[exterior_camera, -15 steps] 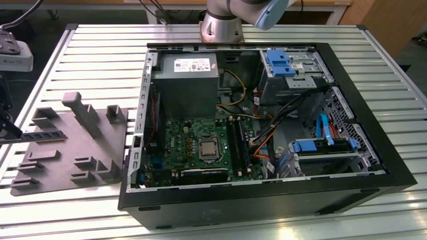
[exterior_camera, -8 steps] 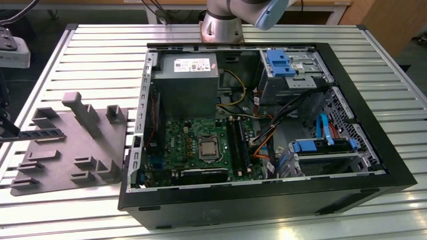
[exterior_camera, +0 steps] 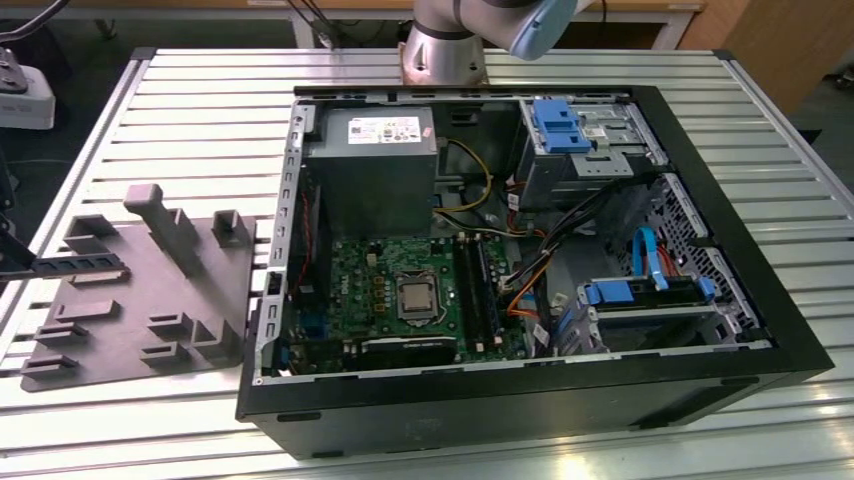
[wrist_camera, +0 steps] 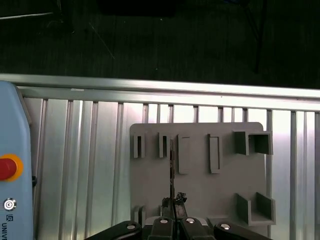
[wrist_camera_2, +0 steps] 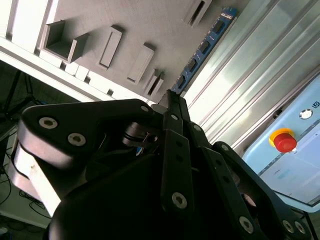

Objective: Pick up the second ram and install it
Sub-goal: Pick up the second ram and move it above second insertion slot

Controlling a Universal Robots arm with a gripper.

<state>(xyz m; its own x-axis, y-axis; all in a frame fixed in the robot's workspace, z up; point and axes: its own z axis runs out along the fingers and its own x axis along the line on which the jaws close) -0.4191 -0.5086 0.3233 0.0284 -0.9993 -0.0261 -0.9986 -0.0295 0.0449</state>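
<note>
Aluminium slatted table [exterior_camera: 174, 90] carried open PC case [exterior_camera: 534, 400]. Grey tray [exterior_camera: 134, 330] lay beside case, on exterior view's left. Gripper [wrist_camera_2: 171, 96] was closed, pinching one end of ram [wrist_camera_2: 202, 47]. Ram sat over tray, at side away from case.

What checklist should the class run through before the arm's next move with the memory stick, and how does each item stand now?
1. Gripper closed on the second ram: ok, its fingers meet on one end of the stick in the second wrist view.
2. Stick lifted clear of the grey tray: ok, it is held well above it.
3. Computer case open: ok, the motherboard is exposed.
4. Free memory socket: cannot tell.
5. Orange cables clear of the sockets: cannot tell, they run close beside them.
</note>
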